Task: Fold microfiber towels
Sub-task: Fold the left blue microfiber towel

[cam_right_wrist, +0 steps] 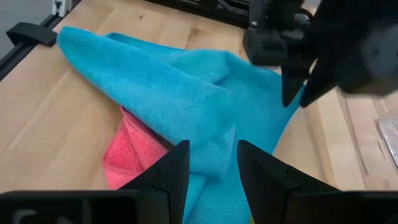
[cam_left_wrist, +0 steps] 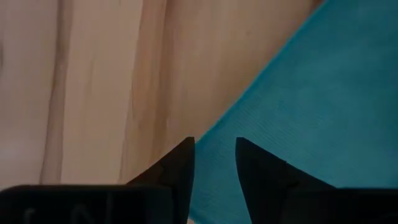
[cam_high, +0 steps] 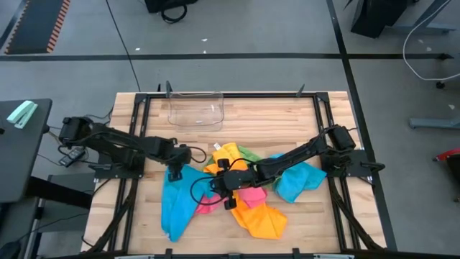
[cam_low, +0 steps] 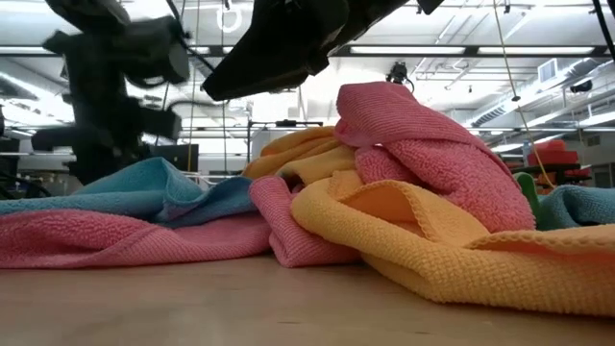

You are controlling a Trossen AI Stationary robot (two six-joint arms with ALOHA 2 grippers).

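No folded towel anywhere on the table [cam_high: 237, 119]; microfiber towels [cam_high: 244, 191] heaped loose and crumpled at centre and toward the near edge, pink and orange-yellow tangled, green showing at the far side, a second blue piece to the right. Folding judged barely begun; all pieces left to do. Clear plastic bin [cam_high: 195, 109] at the far edge, nothing seen inside. Blue towel [cam_high: 177, 201] drawn out to the left of the heap, one corner under the left gripper [cam_left_wrist: 214, 163], fingers a narrow gap apart and straddling the cloth's edge against the wood; whether actually pinched, cannot tell. Right gripper [cam_right_wrist: 213, 163] over the left part of the heap, well above the same blue towel, fingers likewise a narrow gap apart with blue cloth showing between them; a firm hold not confirmed from these views.
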